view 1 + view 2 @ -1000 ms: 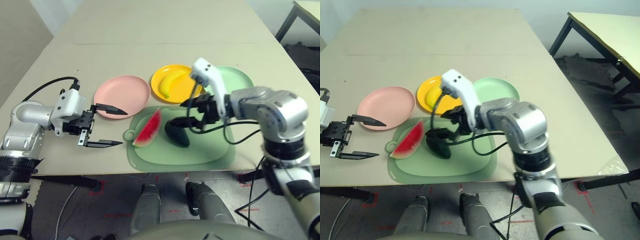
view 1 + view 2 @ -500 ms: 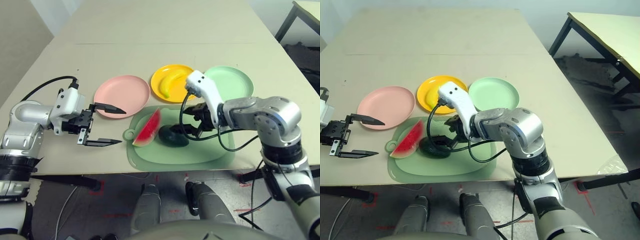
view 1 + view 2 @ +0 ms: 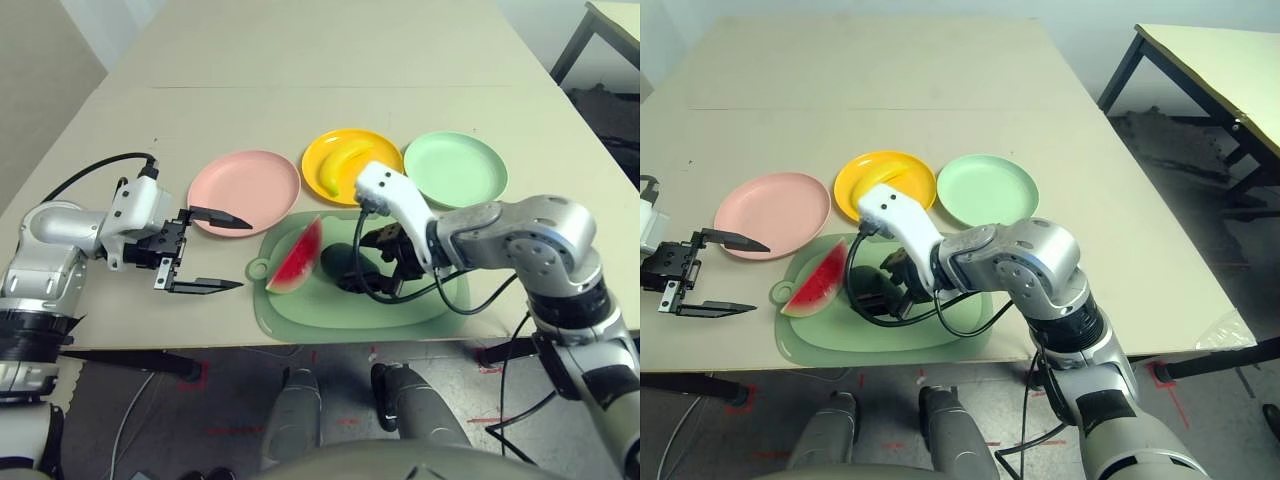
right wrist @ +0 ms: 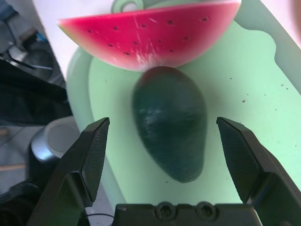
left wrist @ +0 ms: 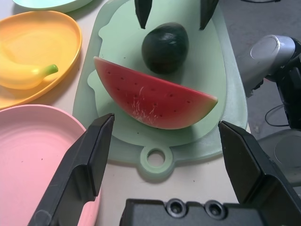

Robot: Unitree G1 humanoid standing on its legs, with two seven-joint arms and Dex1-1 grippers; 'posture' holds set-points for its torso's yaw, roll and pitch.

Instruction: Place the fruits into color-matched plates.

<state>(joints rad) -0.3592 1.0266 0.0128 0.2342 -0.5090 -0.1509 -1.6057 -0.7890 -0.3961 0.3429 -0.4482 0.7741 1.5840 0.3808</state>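
Observation:
The dark green avocado point(image 4: 169, 127) lies on the green mat, close beside the red watermelon wedge point(image 3: 298, 258) on its left. My right gripper point(image 4: 162, 123) is open and low over the avocado, one finger on each side, not touching it; its fingertips point(image 5: 141, 14) flank the avocado point(image 5: 164, 44) in the left wrist view too. The yellow banana point(image 3: 340, 165) rests in the yellow plate point(image 3: 375, 145). The pink plate point(image 3: 243, 185) and mint green plate point(image 3: 455, 168) hold nothing. My left gripper point(image 3: 245, 254) hangs open left of the mat, in front of the pink plate.
The large green mat point(image 3: 420, 305) with a ring tab point(image 3: 259, 270) lies near the table's front edge. The three plates stand in a row just behind it. Black cables loop from my right wrist over the mat.
My right arm has swung left and down over the mat, bringing its open fingers around the avocado. The left arm has not moved.

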